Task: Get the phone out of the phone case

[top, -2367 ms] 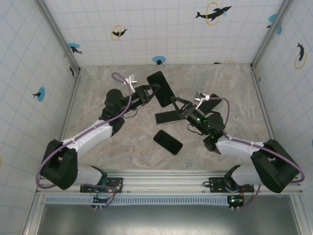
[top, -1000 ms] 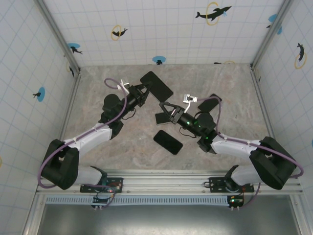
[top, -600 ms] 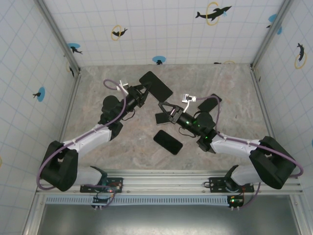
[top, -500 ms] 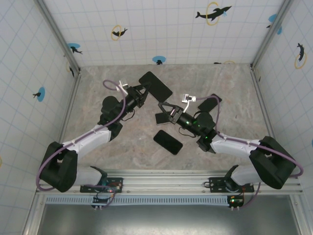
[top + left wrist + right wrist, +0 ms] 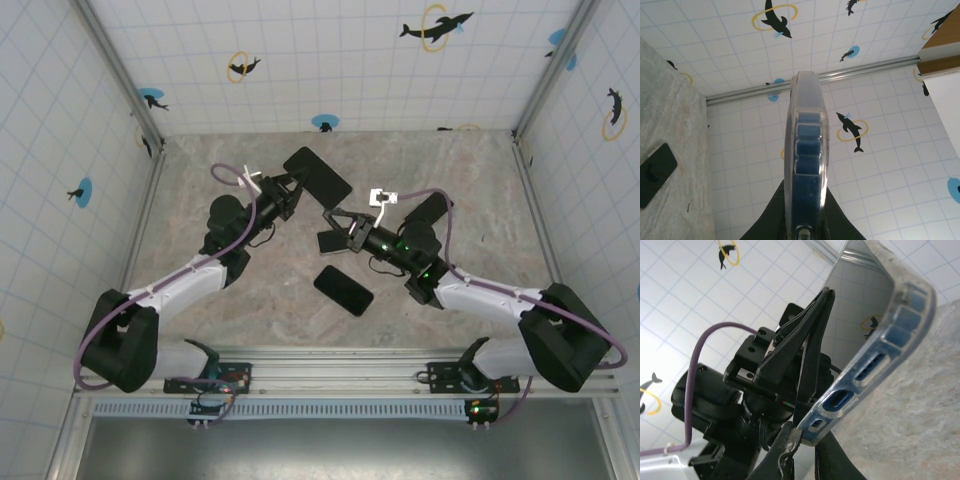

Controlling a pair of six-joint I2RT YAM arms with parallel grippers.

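Note:
A blue phone [image 5: 809, 165] in a clear phone case [image 5: 790, 150] is held up off the table, edge-on in the left wrist view. My left gripper [image 5: 805, 224] is shut across its two faces. From above, the cased phone [image 5: 318, 178] hangs tilted over the far middle of the table, with the left gripper [image 5: 293, 192] at its near-left edge. My right gripper [image 5: 331, 213] meets the phone's near corner. In the right wrist view the right gripper [image 5: 807, 437] pinches the bottom corner of the case [image 5: 880, 335], beside the charging port, and the left gripper's fingers [image 5: 805, 335] show behind it.
Three loose dark phones lie on the grey table: one near the middle front [image 5: 343, 290], one under the right gripper [image 5: 333, 241], one behind the right arm [image 5: 430, 208]. A black phone [image 5: 655, 175] lies flat in the left wrist view. Tiled walls enclose the table.
My right gripper has closed onto the case's corner and its arm has shifted slightly. The left gripper still holds the cased phone in about the same place.

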